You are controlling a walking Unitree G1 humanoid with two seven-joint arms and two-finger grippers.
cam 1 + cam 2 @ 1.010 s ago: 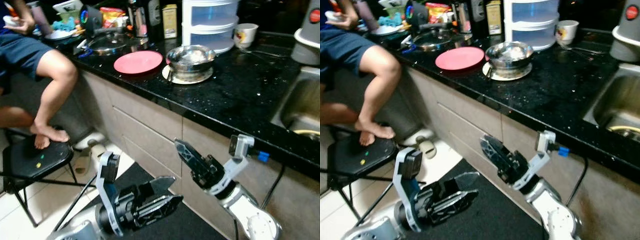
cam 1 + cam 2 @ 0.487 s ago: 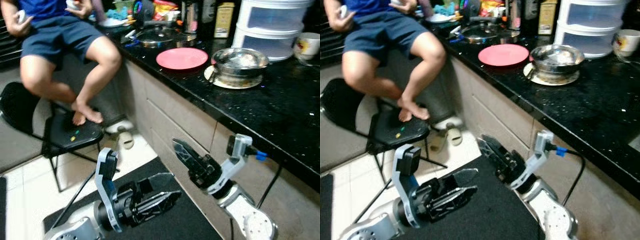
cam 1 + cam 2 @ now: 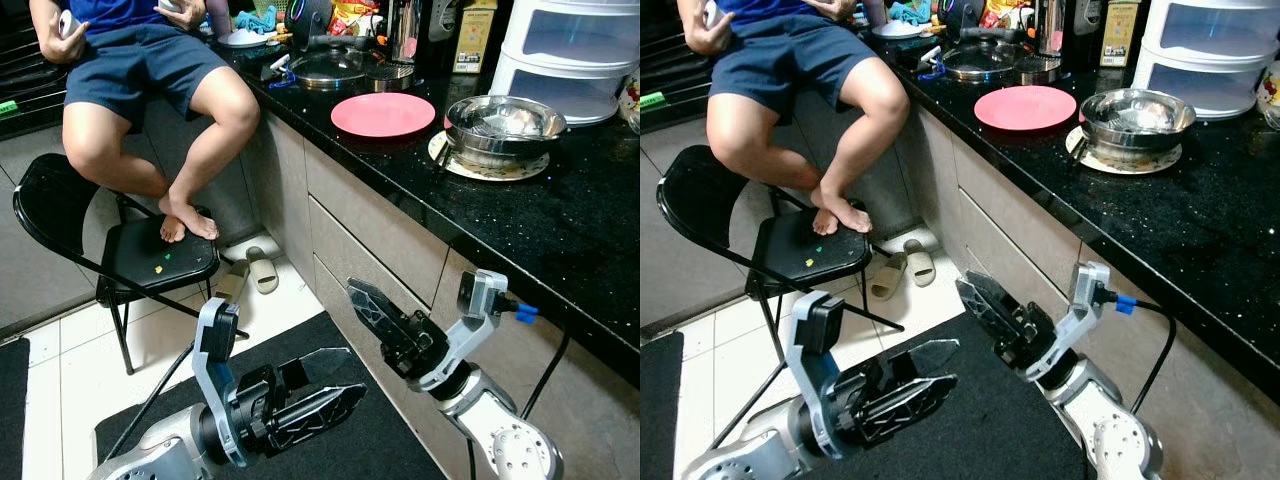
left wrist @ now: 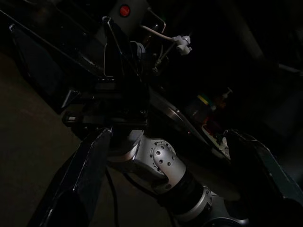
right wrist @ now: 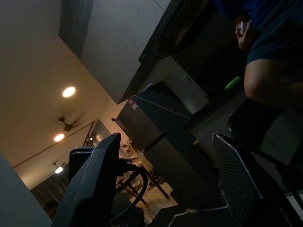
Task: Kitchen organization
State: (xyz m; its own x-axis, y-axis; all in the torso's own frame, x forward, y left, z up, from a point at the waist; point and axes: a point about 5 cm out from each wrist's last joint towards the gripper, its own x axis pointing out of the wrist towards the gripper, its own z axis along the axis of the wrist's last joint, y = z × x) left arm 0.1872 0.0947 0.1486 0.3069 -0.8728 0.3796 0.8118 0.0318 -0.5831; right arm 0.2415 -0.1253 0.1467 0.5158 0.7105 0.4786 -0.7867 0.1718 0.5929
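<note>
Black stone tabletop (image 3: 560,215) carries a pink plate (image 3: 383,113) and steel bowl (image 3: 505,122); my left gripper (image 3: 325,400) and right gripper (image 3: 372,310) are spread, empty, in front of it. I judge I'm only approaching; next I must reach an arm forward over the counter.

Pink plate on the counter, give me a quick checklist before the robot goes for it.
1. Pink plate bare, nothing on it: ok.
2. Left gripper empty and open: ok.
3. Right gripper empty and open: ok.
4. Grippers at counter height: ok, both are slightly above the counter top, out in front of it.
5. Room beside the plate: not ok, the steel bowl sits close on one side and a glass pan lid close behind.
6. Path free of people: not ok, a person sits on the counter's end with feet on a chair.
</note>
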